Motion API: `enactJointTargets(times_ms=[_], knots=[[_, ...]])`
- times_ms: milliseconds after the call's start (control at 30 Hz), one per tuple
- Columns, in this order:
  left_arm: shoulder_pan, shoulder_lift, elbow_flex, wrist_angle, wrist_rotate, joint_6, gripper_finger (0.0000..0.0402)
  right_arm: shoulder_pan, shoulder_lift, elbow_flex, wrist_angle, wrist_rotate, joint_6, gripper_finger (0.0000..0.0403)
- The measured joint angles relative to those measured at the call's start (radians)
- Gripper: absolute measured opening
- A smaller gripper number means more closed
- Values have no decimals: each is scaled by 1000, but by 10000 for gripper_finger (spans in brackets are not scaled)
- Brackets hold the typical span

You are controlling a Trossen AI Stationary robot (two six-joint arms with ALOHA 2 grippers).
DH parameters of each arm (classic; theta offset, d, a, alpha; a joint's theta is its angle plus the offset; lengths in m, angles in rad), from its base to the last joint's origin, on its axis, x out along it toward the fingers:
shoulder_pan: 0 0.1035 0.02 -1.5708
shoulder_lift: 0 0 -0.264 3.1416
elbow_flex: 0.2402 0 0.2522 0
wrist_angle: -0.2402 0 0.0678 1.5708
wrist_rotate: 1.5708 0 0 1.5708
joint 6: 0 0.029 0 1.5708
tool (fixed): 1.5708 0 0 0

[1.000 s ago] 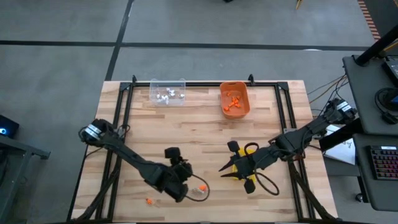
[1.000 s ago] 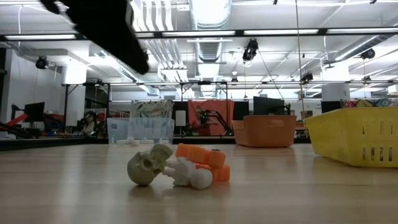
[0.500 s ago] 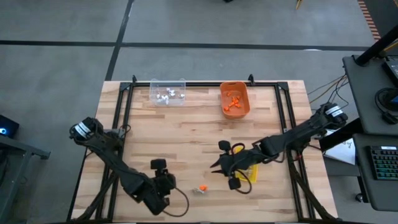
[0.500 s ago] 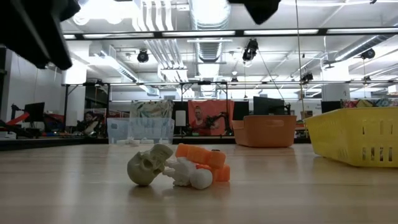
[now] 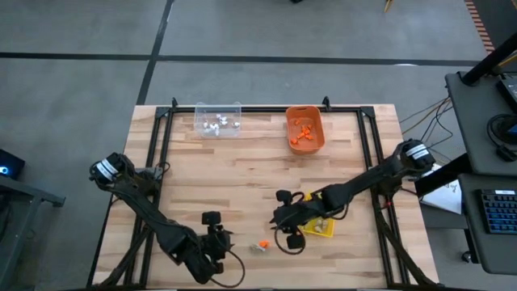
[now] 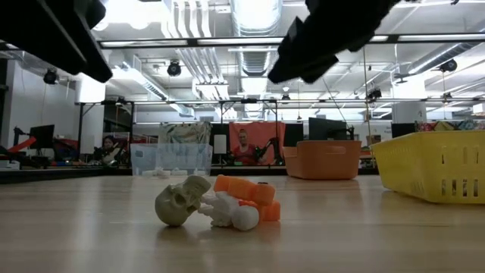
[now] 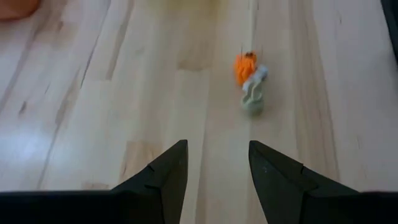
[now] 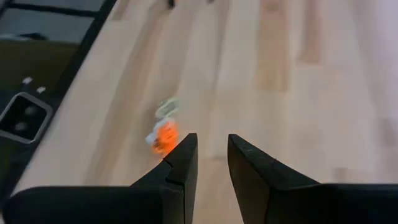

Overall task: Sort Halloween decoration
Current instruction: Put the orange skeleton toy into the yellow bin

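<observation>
- Slatted wood table (image 5: 242,178); right gripper (image 8: 208,158) and left gripper (image 7: 214,165) both empty, jaws parted.
- Only low view shows trinket pile (image 6: 220,205) shapes: tan skull (image 6: 180,202), blocky orange piece (image 6: 246,193), just beside right gripper.

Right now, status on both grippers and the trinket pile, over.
Left gripper open, empty, short of the trinket pile. Right gripper part open, empty, above and beside the pile. Pile loose on bare table; nothing in the way.
</observation>
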State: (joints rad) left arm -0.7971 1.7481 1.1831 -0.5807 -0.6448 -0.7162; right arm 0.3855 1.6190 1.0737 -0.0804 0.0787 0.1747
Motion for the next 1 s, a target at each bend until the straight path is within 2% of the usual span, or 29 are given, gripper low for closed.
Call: enactJointTargets(times_ms=[133,300,700,1000], knots=[[0,0,-30,55,-49,-2,152,0,56,0,29,-114,12,82],[0,0,-40,86,-53,-3,152,0,128,0,99,-232,12,84],[0,0,-40,119,-54,0,152,3,192,37,167,-207,-42,54],[0,1,-40,155,-56,-3,152,20,196,63,116,-217,-18,143]])
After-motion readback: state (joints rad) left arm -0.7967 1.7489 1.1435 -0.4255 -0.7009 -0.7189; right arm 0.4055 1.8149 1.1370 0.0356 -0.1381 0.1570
